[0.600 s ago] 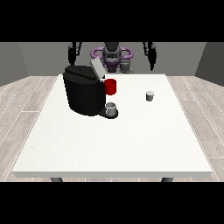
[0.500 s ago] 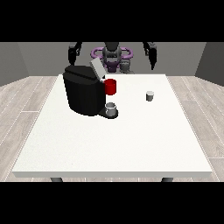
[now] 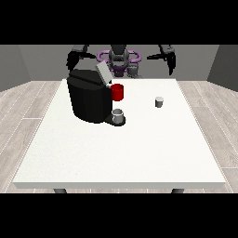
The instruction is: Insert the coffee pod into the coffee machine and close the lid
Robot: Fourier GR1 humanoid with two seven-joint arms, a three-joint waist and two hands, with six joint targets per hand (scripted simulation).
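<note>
The hand at the view's right point(image 3: 171, 61) hangs raised near the table's point(image 3: 116, 153) far edge, holding nothing; whether its fingers are spread cannot be told. The coffee pod point(image 3: 159, 102) stands below and forward of it, well apart. The coffee machine point(image 3: 88, 97), lid point(image 3: 103, 72) tilted open, sits off to its side. An off-centre descent could topple the pod.

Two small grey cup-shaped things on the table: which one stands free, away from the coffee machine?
The small grey one toward the view's right stands alone on the bare table. The other sits on the coffee machine's base, below the red part.
</note>
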